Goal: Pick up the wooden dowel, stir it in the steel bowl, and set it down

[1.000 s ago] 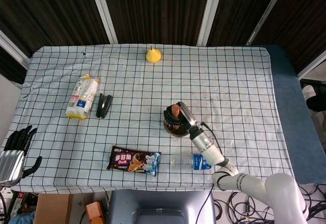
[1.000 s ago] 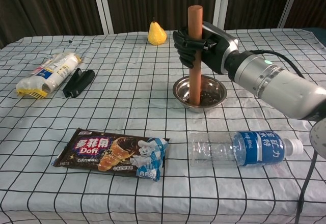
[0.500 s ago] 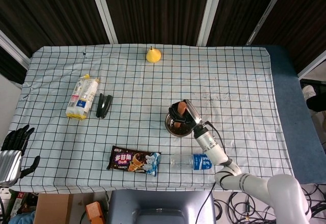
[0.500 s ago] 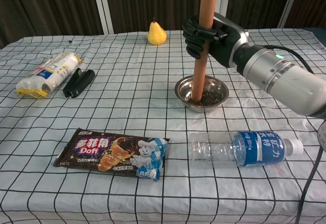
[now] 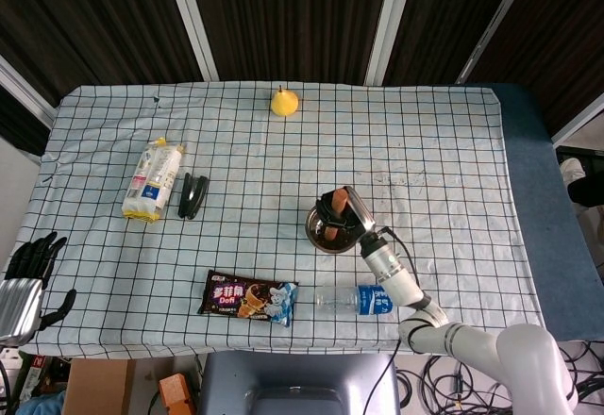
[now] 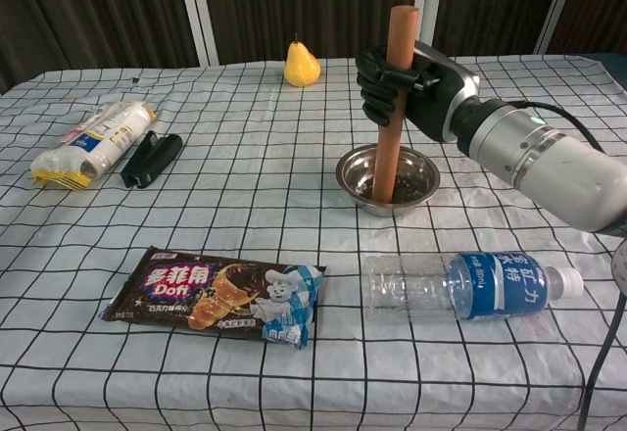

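Observation:
My right hand point(image 6: 411, 86) grips the wooden dowel point(image 6: 390, 147) near its top and holds it almost upright, leaning slightly. The dowel's lower end stands inside the steel bowl point(image 6: 416, 188), which sits right of the table's middle. From above, the right hand point(image 5: 347, 213) and the dowel's top point(image 5: 337, 200) cover part of the steel bowl point(image 5: 321, 237). My left hand point(image 5: 30, 266) hangs off the table's near left corner with its fingers apart, holding nothing.
A clear water bottle point(image 6: 460, 284) lies on its side just in front of the bowl. A brown snack bag point(image 6: 217, 294) lies front centre. A yellow packet point(image 6: 95, 139) and a black stapler-like object point(image 6: 153, 159) lie at the left. A pear point(image 6: 302, 64) stands at the back.
The dowel has swung around inside the bowl, its top shifting right and then dipping slightly, with the right hand moving along. The left hand barely shifted.

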Robot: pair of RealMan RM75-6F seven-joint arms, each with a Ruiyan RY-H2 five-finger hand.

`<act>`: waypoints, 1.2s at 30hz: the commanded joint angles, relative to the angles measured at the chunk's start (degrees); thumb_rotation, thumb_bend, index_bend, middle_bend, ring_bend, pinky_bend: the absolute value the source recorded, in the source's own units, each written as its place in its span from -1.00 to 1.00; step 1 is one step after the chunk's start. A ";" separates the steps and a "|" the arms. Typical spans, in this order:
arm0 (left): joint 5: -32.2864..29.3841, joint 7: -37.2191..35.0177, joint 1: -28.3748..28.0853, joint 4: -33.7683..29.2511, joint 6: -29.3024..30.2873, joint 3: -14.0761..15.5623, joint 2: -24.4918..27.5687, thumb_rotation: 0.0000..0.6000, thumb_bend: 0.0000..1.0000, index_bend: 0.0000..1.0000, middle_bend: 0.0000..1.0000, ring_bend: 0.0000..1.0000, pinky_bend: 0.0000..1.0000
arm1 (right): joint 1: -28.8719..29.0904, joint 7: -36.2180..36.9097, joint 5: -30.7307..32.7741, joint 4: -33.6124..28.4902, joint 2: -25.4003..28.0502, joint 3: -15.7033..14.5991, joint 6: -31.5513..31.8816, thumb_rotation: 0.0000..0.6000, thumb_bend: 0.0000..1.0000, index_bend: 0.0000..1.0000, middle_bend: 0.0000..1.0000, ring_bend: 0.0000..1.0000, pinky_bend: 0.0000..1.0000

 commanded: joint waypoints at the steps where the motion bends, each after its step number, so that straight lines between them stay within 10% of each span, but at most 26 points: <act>1: -0.03 -0.02 0.00 0.02 -0.01 -0.02 0.00 1.00 -0.25 -1.00 -1.00 -1.00 -0.92 | 0.04 0.37 0.02 0.64 -0.44 -0.19 -0.25 1.00 1.00 1.00 0.96 0.92 0.87; 17: 0.11 -0.24 0.02 -0.05 0.16 -0.03 0.04 1.00 -0.24 -1.00 -1.00 -1.00 -0.89 | -1.12 -0.72 -3.46 -4.37 5.45 1.17 7.90 1.00 1.00 1.00 0.96 0.93 0.87; 26: 0.24 -1.69 0.34 0.03 0.91 -0.18 0.57 1.00 -0.25 -1.00 -1.00 -1.00 -0.89 | -4.71 -26.62 -1.53 -7.07 11.81 0.75 10.22 1.00 1.00 1.00 0.96 0.96 0.92; 36: 0.88 -0.51 0.16 0.01 0.84 0.06 -0.06 1.00 -0.25 -1.00 -1.00 -1.00 -0.89 | -9.61 -50.96 -0.63 3.30 11.81 -6.24 6.28 1.00 1.00 1.00 0.96 0.94 0.87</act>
